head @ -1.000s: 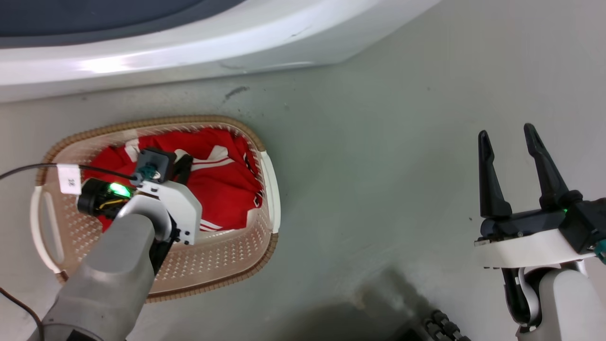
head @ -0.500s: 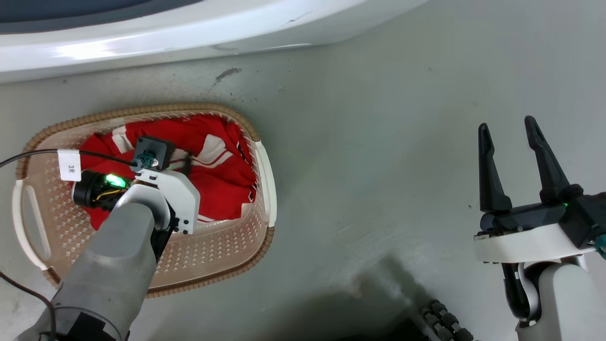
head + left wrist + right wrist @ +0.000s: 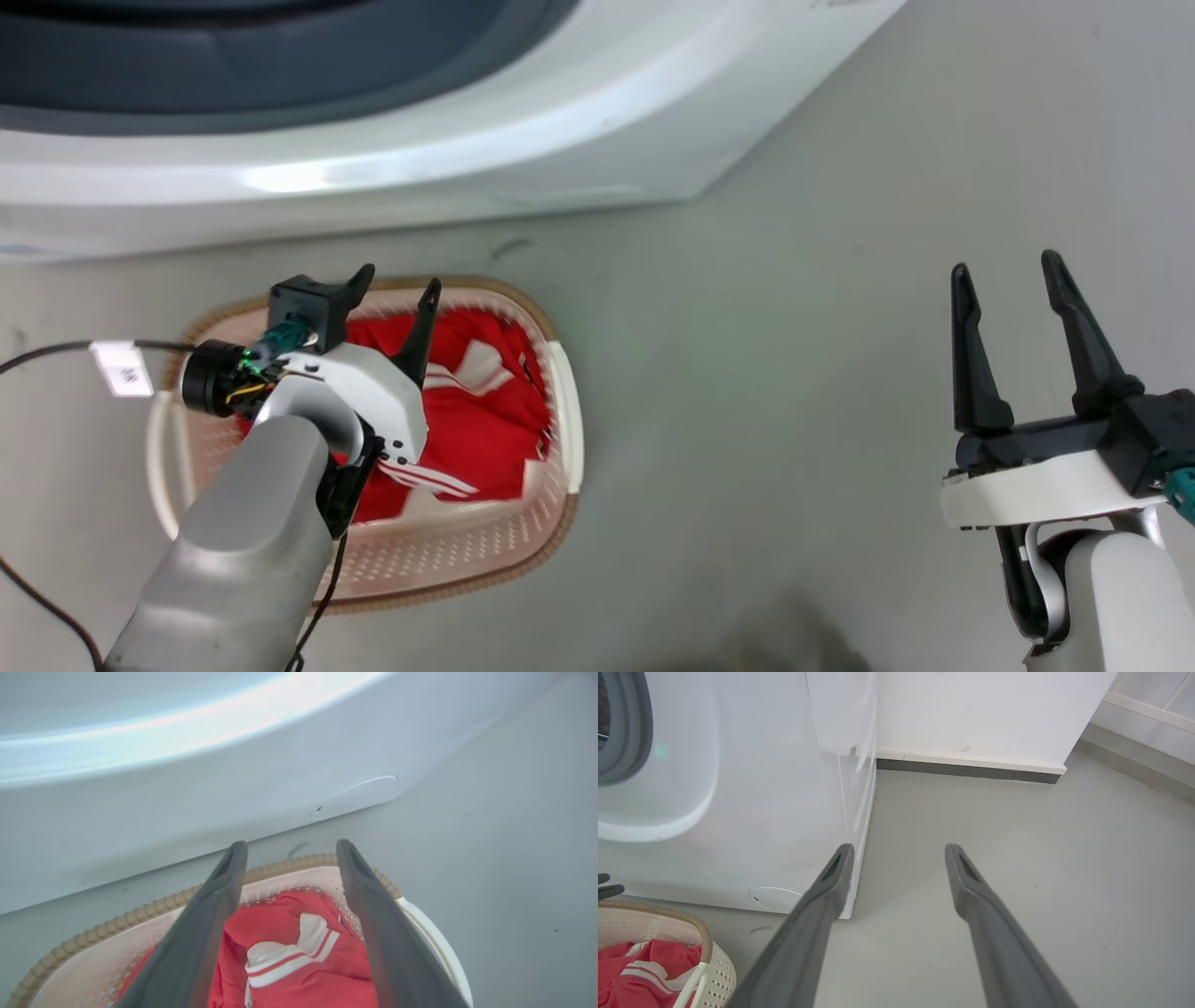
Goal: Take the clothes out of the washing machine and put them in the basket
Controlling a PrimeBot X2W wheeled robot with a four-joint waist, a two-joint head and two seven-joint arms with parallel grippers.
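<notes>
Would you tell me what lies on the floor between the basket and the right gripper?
Nothing: in the head view the stretch of grey floor between the basket and the right gripper is bare.

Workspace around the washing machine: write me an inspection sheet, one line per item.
Surface: grey floor, with a small dark scuff near the machine.
Job's things: red clothes lie in the basket, which stands before the washing machine; the drum's inside cannot be judged.
Clutter: nothing seen.
Grippers: left gripper open, empty, over the basket; right gripper open, empty, over the floor.
Cables: black cable with a white tag runs to the left wrist.
Surroundings: white wall with a dark skirting strip.
</notes>
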